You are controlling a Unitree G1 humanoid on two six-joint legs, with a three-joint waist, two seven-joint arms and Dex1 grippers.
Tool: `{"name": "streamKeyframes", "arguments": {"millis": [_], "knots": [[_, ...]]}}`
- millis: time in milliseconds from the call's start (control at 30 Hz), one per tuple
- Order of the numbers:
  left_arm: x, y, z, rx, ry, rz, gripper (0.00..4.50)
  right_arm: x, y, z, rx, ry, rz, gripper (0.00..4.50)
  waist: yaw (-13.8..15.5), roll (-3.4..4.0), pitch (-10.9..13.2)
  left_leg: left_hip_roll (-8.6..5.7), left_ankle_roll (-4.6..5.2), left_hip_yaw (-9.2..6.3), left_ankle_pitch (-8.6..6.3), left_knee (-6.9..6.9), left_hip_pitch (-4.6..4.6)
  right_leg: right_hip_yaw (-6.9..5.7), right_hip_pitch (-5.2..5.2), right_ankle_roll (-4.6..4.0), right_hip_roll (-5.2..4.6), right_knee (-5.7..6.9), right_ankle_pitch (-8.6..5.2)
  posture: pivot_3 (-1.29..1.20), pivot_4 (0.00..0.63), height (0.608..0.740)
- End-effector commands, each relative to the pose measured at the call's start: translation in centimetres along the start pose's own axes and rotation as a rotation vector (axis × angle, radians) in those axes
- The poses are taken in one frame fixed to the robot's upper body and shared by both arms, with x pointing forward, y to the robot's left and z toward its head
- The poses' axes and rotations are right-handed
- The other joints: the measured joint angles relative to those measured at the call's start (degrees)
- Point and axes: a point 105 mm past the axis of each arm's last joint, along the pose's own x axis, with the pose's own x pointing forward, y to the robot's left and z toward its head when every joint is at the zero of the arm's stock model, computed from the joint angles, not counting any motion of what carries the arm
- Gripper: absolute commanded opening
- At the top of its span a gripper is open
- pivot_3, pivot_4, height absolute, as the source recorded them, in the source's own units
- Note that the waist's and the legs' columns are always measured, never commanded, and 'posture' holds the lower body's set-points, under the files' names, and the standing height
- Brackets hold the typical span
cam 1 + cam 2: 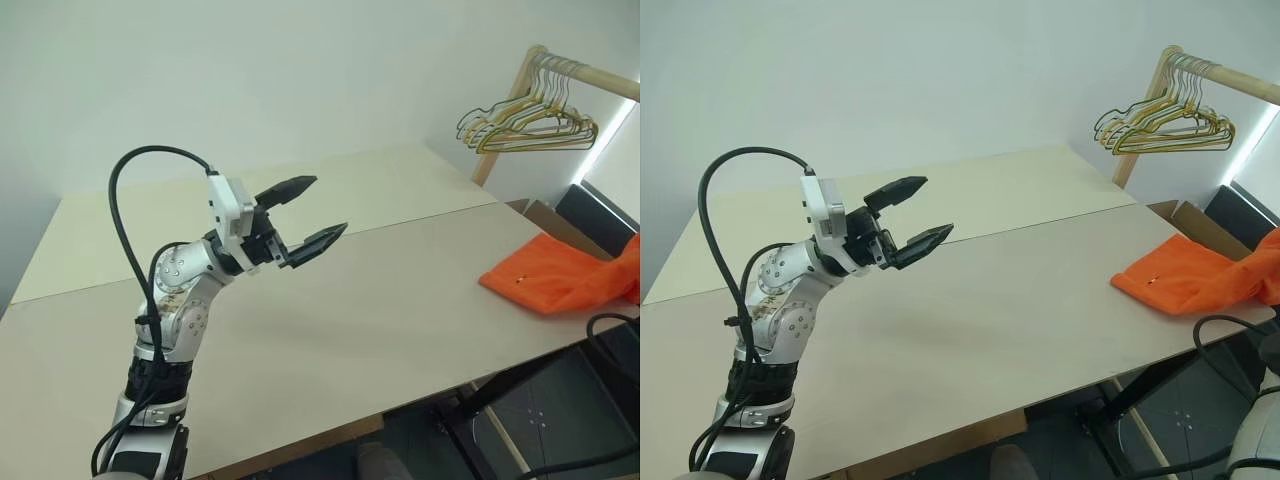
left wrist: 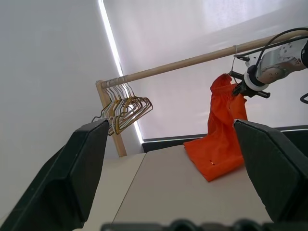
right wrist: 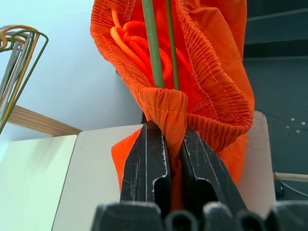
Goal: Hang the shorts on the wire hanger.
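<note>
Orange shorts [image 3: 211, 96] are pinched at the waistband by the right gripper [image 3: 171, 144], its fingers clamped on a fold beside the hanger [image 3: 153, 48] wires. The lower legs trail on the table [image 1: 350, 300] edge. The left gripper [image 1: 305, 215] hovers wide and empty. A thin fold could slip free, or the dragging cloth could tug the hanger off the rack [image 2: 192, 60].

You are looking at bright orange shorts [image 3: 211, 62] with an orange drawcord, a dull grey-green wire hanger [image 3: 153, 48], black jaws on both grippers, a pale beige table [image 1: 350, 300], yellow and green hangers [image 1: 530, 125], and a light wooden rack [image 1: 585, 75]
</note>
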Motion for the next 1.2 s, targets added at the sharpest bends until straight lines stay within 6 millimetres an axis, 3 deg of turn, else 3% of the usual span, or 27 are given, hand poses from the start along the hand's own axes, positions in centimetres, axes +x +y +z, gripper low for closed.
{"name": "streamKeyframes", "arguments": {"millis": [33,100,267,533,733,867,1033,1133,1200], "knots": [[0.3,-0.5,1.3,0.037,-0.046,-0.021,4.47,-0.1,0.0,1.0,-0.139,-0.058,-0.005,0.00,0.0,0.01,0.0,0.00,0.00,0.00,0.00,0.00,0.00,0.00,0.00,0.00,0.00,0.00,0.00,-0.16,0.000,0.740],[0.3,-0.6,1.5,0.032,-0.058,-0.029,4.47,-0.1,0.0,0.9,-0.144,-0.055,-0.011,0.00,0.0,0.01,0.0,0.00,0.00,0.00,0.00,0.00,0.01,0.01,0.00,0.00,-0.01,0.01,0.00,-0.16,0.000,0.740],[0.0,-1.6,2.1,-0.008,-0.090,-0.106,4.50,-0.2,0.1,1.1,-0.140,-0.058,-0.006,1.71,0.0,0.02,0.0,0.00,-0.01,0.02,0.00,0.00,0.01,0.01,0.00,0.01,-0.01,0.01,0.00,-0.15,0.000,0.740],[0.1,-1.2,1.7,0.004,-0.080,-0.074,4.50,-0.3,0.6,1.4,-0.171,-0.072,0.006,4.45,0.2,0.02,0.0,-0.03,0.00,0.01,0.00,0.02,0.02,0.01,0.03,0.02,-0.02,-0.01,0.01,-0.15,0.000,0.740],[0.1,-1.2,1.3,0.010,-0.068,-0.063,4.50,-0.5,0.6,2.2,-0.304,-0.124,-0.040,4.45,0.2,0.02,0.0,-0.02,0.00,0.02,0.00,0.01,0.02,0.01,0.03,0.02,-0.02,0.00,0.01,-0.15,0.000,0.740],[-0.1,-1.2,1.2,0.014,-0.061,-0.065,4.50,-1.5,0.8,5.3,-0.662,-0.323,-0.213,4.45,0.3,0.13,0.0,-0.04,0.00,0.02,0.00,0.02,0.02,0.02,0.02,0.03,-0.05,0.00,0.01,-0.14,0.000,0.740],[-0.3,-1.4,1.2,0.018,-0.052,-0.066,4.50,-3.3,2.9,8.1,-0.777,-0.517,-0.308,4.45,0.3,0.39,0.0,-0.04,-0.02,0.05,0.01,0.02,0.03,0.04,0.00,0.03,-0.04,0.03,0.02,-0.14,0.000,0.740],[-0.3,-1.4,1.1,0.019,-0.051,-0.066,4.50,-4.2,4.8,8.9,-0.766,-0.612,-0.284,4.45,0.3,0.46,0.0,-0.03,-0.05,0.06,0.03,0.02,0.07,0.05,0.01,0.03,-0.01,0.05,0.02,-0.14,0.000,0.740],[-0.3,-1.4,1.2,0.021,-0.051,-0.067,4.50,-5.0,7.1,9.2,-0.749,-0.697,-0.188,4.45,0.3,0.46,0.0,-0.04,-0.07,0.06,0.04,0.02,0.09,0.04,0.01,0.03,0.00,0.06,0.02,-0.14,0.000,0.740]]}}
